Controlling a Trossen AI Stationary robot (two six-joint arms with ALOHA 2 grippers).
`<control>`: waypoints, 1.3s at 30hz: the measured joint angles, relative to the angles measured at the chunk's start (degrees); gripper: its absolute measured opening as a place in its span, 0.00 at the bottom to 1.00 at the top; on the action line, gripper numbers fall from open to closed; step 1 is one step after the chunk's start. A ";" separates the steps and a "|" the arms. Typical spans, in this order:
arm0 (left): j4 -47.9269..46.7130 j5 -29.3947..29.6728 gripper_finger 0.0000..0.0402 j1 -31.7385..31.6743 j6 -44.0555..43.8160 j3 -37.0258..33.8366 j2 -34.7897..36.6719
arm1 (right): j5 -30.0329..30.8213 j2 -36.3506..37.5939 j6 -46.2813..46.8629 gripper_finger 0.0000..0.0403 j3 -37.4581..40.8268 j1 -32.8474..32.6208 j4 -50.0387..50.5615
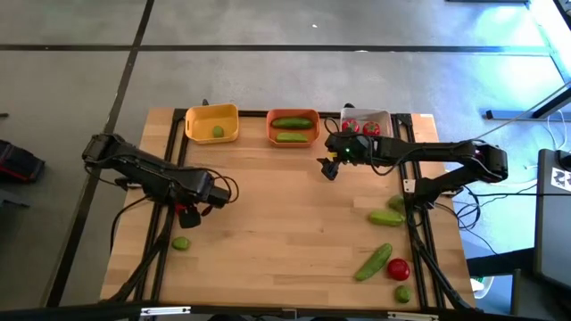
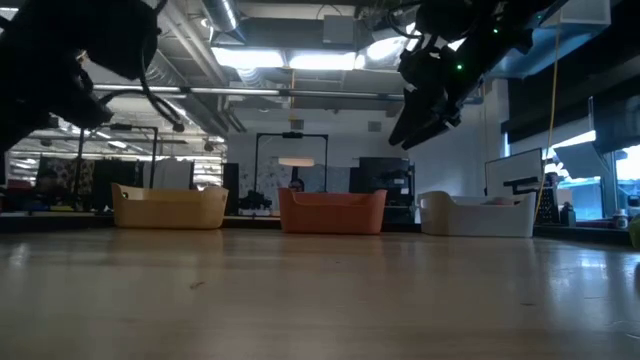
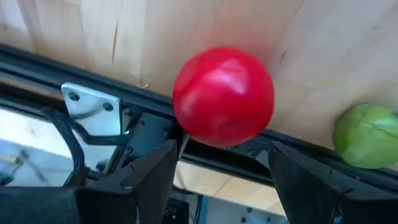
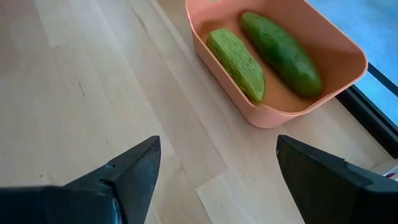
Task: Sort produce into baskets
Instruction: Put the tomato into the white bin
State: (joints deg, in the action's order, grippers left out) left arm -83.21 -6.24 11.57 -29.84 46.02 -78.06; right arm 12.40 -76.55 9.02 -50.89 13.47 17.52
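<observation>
Both grippers' jaws apart, holding nothing.
Left gripper: red tomato just ahead between jaws, lime beside, hidden overhead. Right gripper: orange basket, two cucumbers beyond jaws on counter.

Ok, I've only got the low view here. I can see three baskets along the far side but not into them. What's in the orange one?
Observer: The orange basket holds two cucumbers, lying side by side.
Operator: And what is the left gripper over?
Observer: It is open, with a red tomato on the table just ahead of its fingers, near the table's left edge.
Operator: Is any produce loose on the right side?
Observer: Yes, a long cucumber lies beside another tomato near the table's right front corner.
</observation>
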 joint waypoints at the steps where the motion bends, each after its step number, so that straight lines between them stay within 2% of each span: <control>1: 0.03 0.00 0.62 0.10 0.07 0.00 -0.87 | 0.00 0.00 0.00 0.77 0.00 0.00 0.00; 8: -1.16 -2.12 0.62 0.18 5.00 0.00 -8.93 | -0.02 0.00 0.02 0.77 0.00 0.00 0.06; 18: 0.34 -0.19 0.62 0.00 8.81 0.20 -18.31 | -0.04 0.00 0.02 0.77 0.00 0.00 0.11; 32: 2.99 0.21 0.62 0.07 10.57 0.96 -17.36 | -0.07 0.00 0.04 0.77 0.00 0.00 0.15; 39: 5.91 1.91 0.62 0.07 9.57 5.18 -14.32 | -0.07 0.00 0.07 0.77 0.00 0.00 -0.23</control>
State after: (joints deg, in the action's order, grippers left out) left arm -77.30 -4.33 11.64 -20.27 51.20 -92.38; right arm 12.34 -76.55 9.08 -50.89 13.47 17.29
